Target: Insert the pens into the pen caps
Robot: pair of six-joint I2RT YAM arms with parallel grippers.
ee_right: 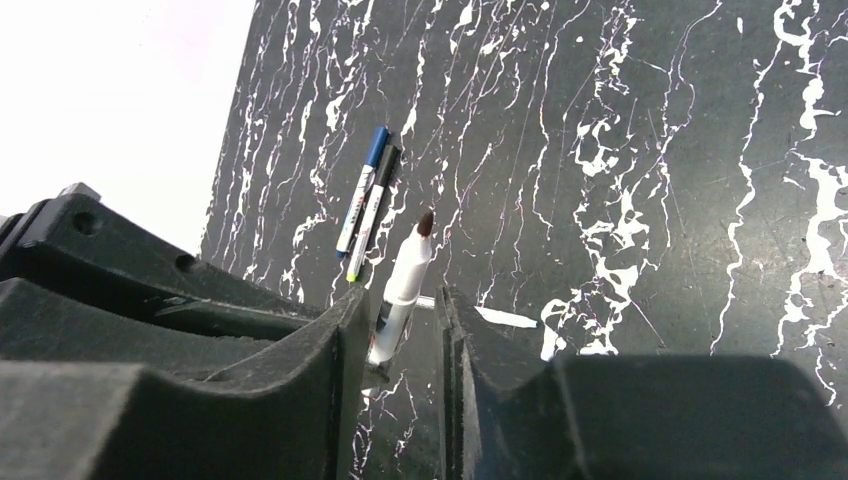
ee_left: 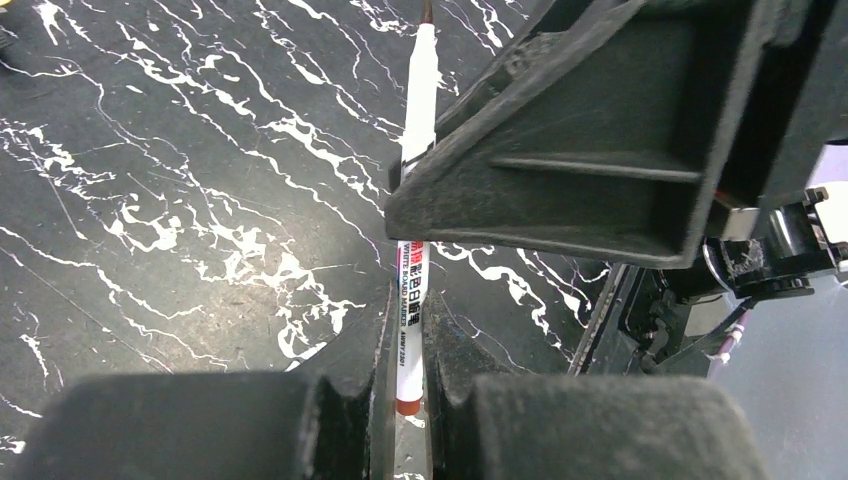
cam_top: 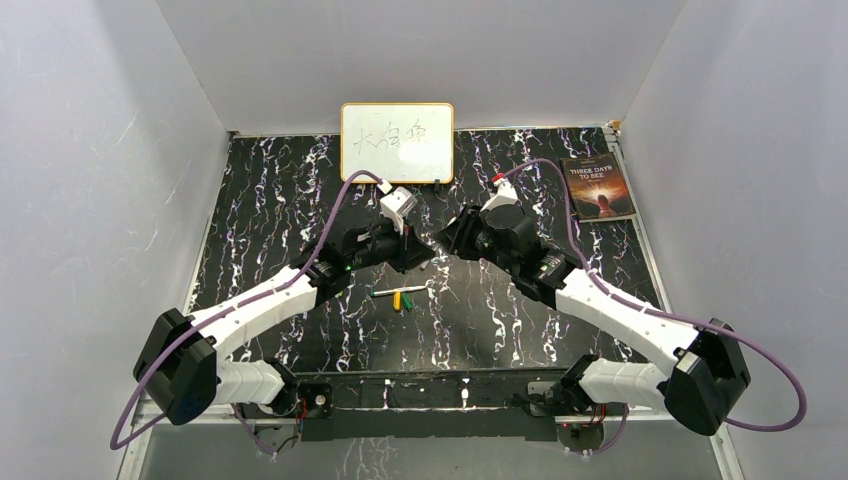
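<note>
While both arms reach in over the black, white-veined table (cam_top: 500,330), nearest the bases sits a loose cluster: one thin whitish pen (cam_top: 400,290) with a yellow stub (cam_top: 396,299) and a green stub (cam_top: 407,301) just beside it. Probably pen caps, too small to confirm.

Next out, mid-table and off the surface: the left gripper (ee_left: 410,340) is clenched on the tail half of a whiteboard marker (ee_left: 412,300), red band at the tail end. The right gripper (ee_right: 402,300) straddles the same barrel nearer the bare dark tip (ee_right: 425,222). Slivers of gap show beside the barrel, so can't tell if it's actually clamping.

Beyond the tip, two pens (ee_right: 372,208) lie side by side on the table, one blue-capped, one dark-capped. They look done.

Far edge: whiteboard (cam_top: 397,142), book (cam_top: 598,186) to its right.

Read: handover/regrip, this marker not yet capped. Next move needs one gripper owning the barrel with the tip clear, the other bringing a cap on-axis. Small bore, little tolerance for tilt. No red cap in view.

Materials: barrel is round, smooth, glossy plastic, likely to roll or slip. Fingers (ee_right: 250,400) are matte black and flat-faced. Table top is glossy, with glare patches.
</note>
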